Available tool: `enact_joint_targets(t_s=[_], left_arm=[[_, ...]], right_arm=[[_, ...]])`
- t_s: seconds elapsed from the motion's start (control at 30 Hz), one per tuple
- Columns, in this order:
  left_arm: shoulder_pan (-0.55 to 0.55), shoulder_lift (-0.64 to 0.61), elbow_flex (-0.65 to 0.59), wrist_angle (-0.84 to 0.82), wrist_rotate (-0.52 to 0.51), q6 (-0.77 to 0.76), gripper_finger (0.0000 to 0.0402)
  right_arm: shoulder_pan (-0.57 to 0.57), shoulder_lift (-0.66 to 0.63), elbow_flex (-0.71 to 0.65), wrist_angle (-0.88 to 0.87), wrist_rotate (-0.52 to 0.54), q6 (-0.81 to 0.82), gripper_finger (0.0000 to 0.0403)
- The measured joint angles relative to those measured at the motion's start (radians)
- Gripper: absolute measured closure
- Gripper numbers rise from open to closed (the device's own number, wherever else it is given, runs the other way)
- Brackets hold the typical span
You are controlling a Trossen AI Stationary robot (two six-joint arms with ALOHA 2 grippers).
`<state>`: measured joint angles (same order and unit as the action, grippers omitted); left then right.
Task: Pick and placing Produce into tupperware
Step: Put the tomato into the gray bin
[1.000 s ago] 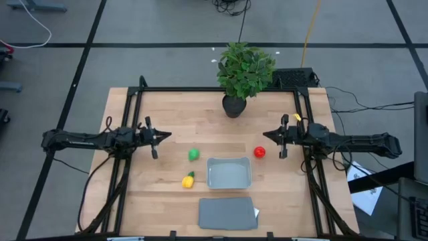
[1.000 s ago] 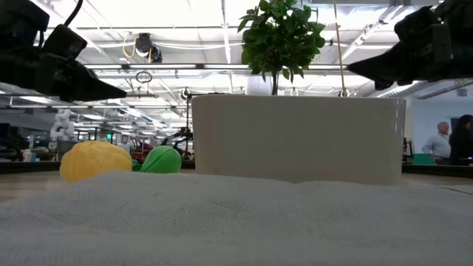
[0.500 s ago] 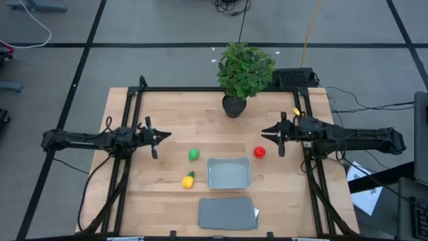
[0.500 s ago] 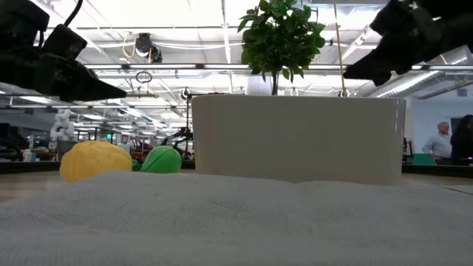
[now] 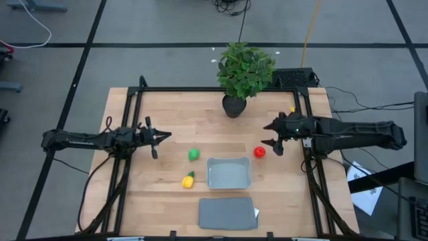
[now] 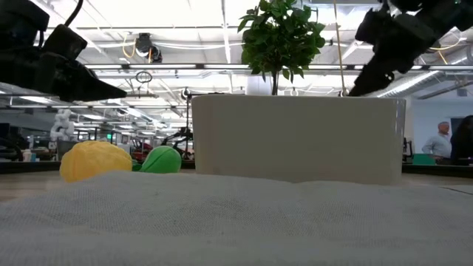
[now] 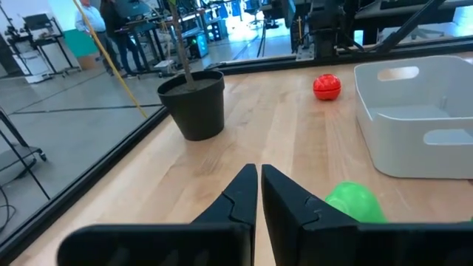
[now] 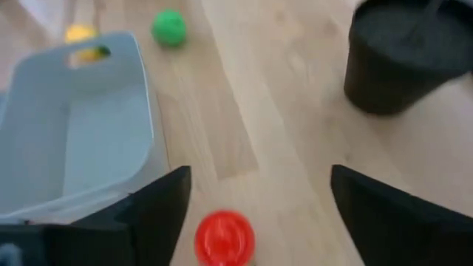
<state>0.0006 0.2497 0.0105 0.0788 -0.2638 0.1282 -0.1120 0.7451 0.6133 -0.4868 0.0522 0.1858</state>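
Near the bench's (image 5: 167,114) front edge sat the shallow translucent grey-blue tupperware (image 5: 229,173), empty. The round red toy produce (image 5: 259,152) lay just beyond its right corner, the right gripper (image 5: 270,134) spread above it. The left gripper (image 5: 158,138), pressed together, waited near the left edge.

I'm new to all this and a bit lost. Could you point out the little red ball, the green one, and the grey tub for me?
red ball (image 5: 259,152), high view, its centre.
green ball (image 5: 194,154), high view, its centre.
grey tub (image 5: 229,161), high view, its far rim.
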Motion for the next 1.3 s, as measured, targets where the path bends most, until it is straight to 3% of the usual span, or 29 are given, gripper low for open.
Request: enact_joint_targets(t_s=[0.1,0.23,0.53,1.3], left_arm=[[0.000,0.000,0.000,0.000,0.000,-0.007,0.0376],[0.000,0.000,0.000,0.000,0.000,-0.017,0.0376],[0.000,0.000,0.000,0.000,0.000,-0.037,0.0376],[0.000,0.000,0.000,-0.002,0.000,-0.055,0.0376]], right_arm=[[0.000,0.035,0.004,-0.029,-0.017,0.024,0.0049],[0.000,0.086,0.004,-0.025,-0.129,0.049,0.0022],[-0.007,0.241,0.040,-0.079,-0.284,0.063,0.0006],[-0.046,0.449,0.093,-0.087,-0.258,-0.039,0.0006]])
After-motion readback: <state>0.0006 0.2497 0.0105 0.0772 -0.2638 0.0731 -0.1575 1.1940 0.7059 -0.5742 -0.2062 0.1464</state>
